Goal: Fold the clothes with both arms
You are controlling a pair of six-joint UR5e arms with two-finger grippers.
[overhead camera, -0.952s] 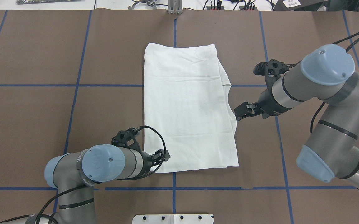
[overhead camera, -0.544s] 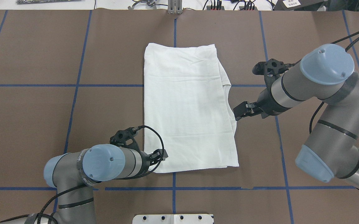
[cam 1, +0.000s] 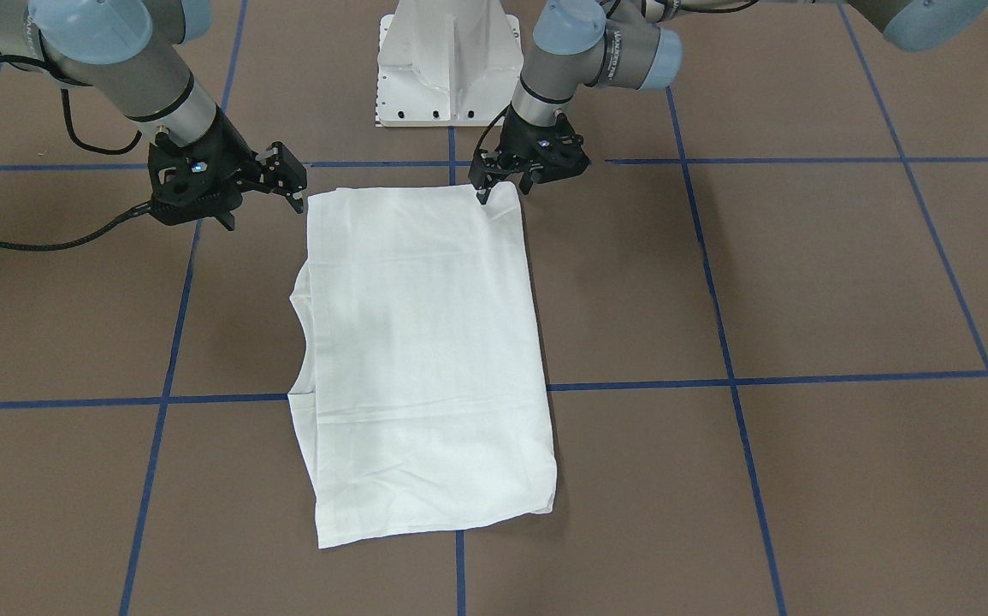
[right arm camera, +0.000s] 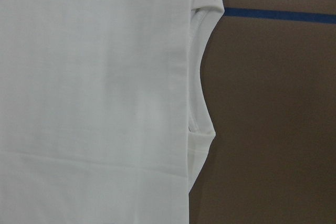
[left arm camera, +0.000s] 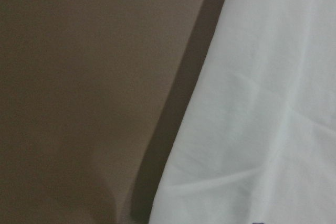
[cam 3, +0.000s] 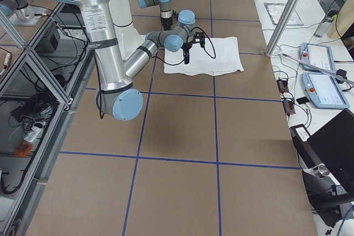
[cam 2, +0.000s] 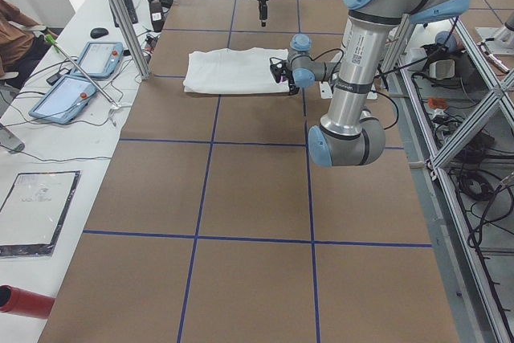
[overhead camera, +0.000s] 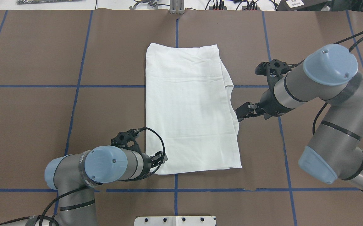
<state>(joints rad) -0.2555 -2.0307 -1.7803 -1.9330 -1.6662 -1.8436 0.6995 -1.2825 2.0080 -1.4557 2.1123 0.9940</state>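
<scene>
Front view: white T-shirt (cam 1: 421,359) folded, flat, mid-table. My right gripper (cam 1: 291,181) spread, just off its left edge.
Overhead: my left gripper (overhead camera: 163,158) at near-left corner; opening unclear.
Right wrist: collar (right arm camera: 202,77) beside bare table (right arm camera: 273,129).

A brown table (overhead camera: 27,125), marked into squares by blue tape lines (overhead camera: 27,85), lies under bright, even light. A white pedestal base (cam 1: 448,60) stands at its edge. Along one side runs a white bench (cam 2: 40,142) carrying two tablets (cam 2: 98,59), loose cables and a red cylinder (cam 2: 20,301). An aluminium post (cam 2: 120,14) rises beside it.
</scene>
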